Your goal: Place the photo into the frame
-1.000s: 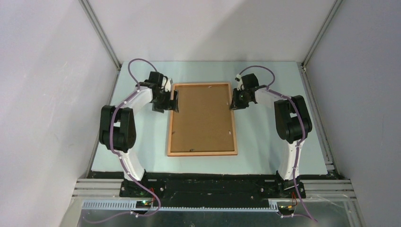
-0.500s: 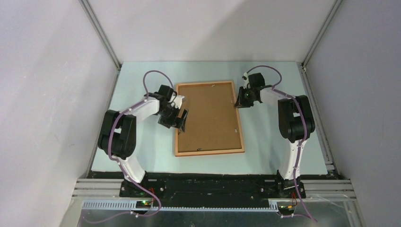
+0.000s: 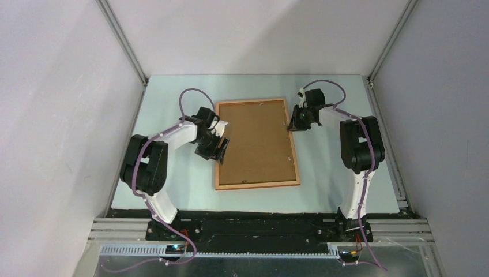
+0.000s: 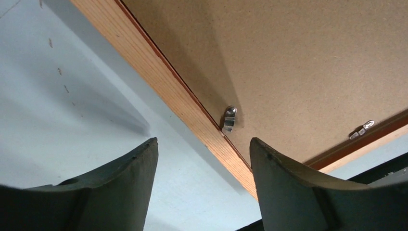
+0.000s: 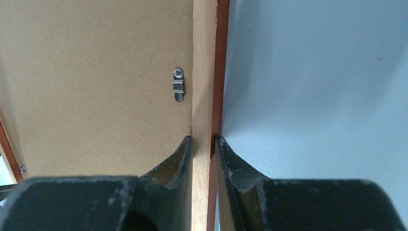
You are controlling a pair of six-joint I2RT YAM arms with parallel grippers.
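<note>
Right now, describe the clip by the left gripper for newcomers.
On the table lies the frame, brown backing board up. By its left rail, ahead of the left gripper, sits a silver clip; the neighbouring clip is on the near rail.

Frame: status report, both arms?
Right gripper shut on frame edge. Left gripper open beside opposite edge. Backing board up, photo not visible. No obstruction seen.

Nothing legible anywhere. No lettering, label, brand, number or sign on the backing board (image 5: 96,72) beside the right claw (image 5: 203,140), on the frame (image 5: 203,57) pinched between its fingers, or on the table (image 5: 312,72).
</note>
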